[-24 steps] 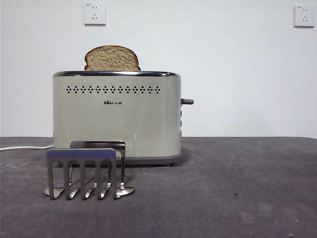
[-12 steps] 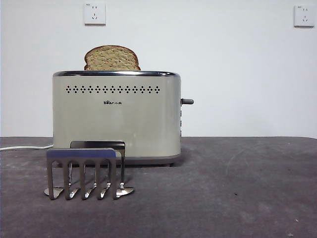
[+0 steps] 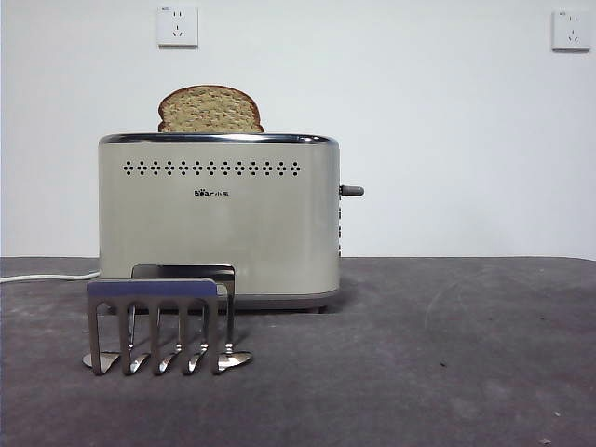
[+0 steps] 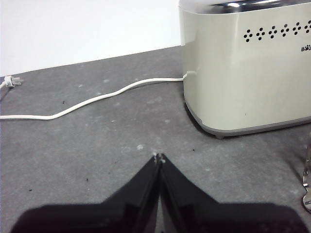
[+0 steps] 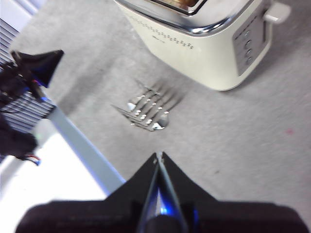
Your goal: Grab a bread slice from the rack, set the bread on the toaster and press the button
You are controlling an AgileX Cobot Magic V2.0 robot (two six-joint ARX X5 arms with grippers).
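Note:
The slice of bread (image 3: 209,109) stands upright in the toaster (image 3: 219,219), its domed top rising above the chrome rim. The toaster's lever (image 3: 351,191) sticks out on its right side. The steel rack (image 3: 158,321) stands in front of the toaster and holds no bread. Neither arm shows in the front view. My left gripper (image 4: 159,157) is shut and empty, low over the table beside the toaster (image 4: 248,68). My right gripper (image 5: 158,155) is shut and empty, high above the table, looking down on the rack (image 5: 148,109), the toaster (image 5: 204,39) and its lever (image 5: 277,10).
A white power cord (image 4: 92,99) runs from the toaster across the dark grey table (image 3: 447,354). Two wall sockets (image 3: 178,26) are on the white wall behind. The other arm (image 5: 29,68) and the table's edge show in the right wrist view.

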